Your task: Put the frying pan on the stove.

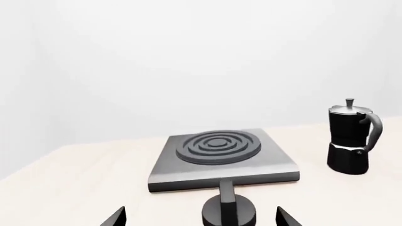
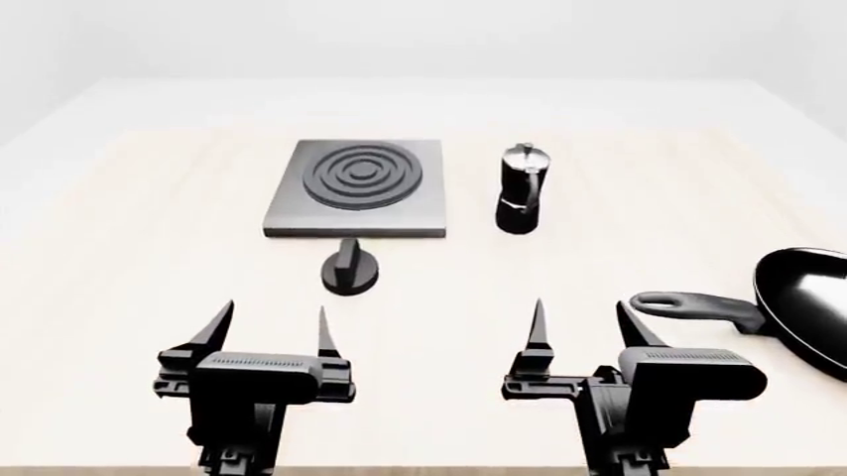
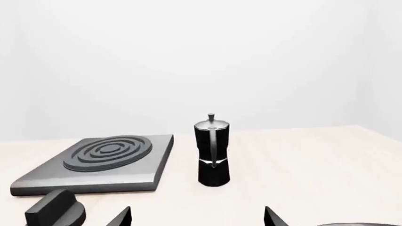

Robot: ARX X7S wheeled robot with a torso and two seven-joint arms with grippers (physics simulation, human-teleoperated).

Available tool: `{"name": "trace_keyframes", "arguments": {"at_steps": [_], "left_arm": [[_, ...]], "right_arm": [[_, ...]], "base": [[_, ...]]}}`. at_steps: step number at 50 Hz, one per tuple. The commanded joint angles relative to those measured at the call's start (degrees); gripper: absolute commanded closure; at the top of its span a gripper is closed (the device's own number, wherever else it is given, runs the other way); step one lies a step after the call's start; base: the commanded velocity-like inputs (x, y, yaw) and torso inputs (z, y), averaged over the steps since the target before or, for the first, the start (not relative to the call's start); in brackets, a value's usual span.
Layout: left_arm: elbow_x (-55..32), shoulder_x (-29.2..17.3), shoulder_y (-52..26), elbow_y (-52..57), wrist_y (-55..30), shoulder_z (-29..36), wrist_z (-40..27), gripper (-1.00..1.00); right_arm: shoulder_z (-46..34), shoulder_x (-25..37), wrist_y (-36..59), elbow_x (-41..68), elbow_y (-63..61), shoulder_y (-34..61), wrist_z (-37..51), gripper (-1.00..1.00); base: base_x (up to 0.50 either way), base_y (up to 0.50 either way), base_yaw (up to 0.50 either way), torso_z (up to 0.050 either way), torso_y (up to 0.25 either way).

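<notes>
Pale wooden tabletop [image 2: 133, 248], stove [image 2: 356, 188] at 12 o'clock, frying pan [image 2: 807, 302] at 4 o'clock with handle toward centre, moka pot [image 2: 522, 190] just beside the stove, round knob [image 2: 349, 270], left hand [image 2: 272, 327] spread, holding nothing, right hand [image 2: 580, 322] spread near the handle, apart from it.

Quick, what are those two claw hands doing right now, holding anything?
Left gripper: open, holding nothing.
Right gripper: open, holding nothing; the frying pan lies untouched beside it.

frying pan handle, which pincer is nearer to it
Right. The right pincer sits just beside the frying pan handle; the left pincer is far across the table, near the knob.
</notes>
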Motion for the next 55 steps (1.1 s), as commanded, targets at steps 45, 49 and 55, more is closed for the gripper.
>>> {"name": "trace_keyframes", "arguments": {"at_steps": [45, 49, 55], "left_arm": [[-1.75, -3.02, 0.29, 0.15, 0.26, 2.79, -3.53, -1.0], [-2.04, -3.15, 0.35, -0.62, 1.01, 2.9, -3.6, -1.0], [-2.84, -3.44, 0.86, -1.18, 2.13, 2.74, -3.65, -1.0]], "right_arm": [[-2.94, 2.53, 1.22, 2.7, 0.43, 0.84, 4.02, -1.0], [-2.58, 2.37, 1.44, 3.66, 0.27, 1.46, 4.26, -1.0], [-0.37, 1.05, 11.03, 2.68, -3.61, 4.49, 11.89, -1.0]], "base": [[0.27, 0.0, 0.0, 0.0, 0.0], [0.12, 0.0, 0.0, 0.0, 0.004], [0.0, 0.0, 0.0, 0.0, 0.0]]}}
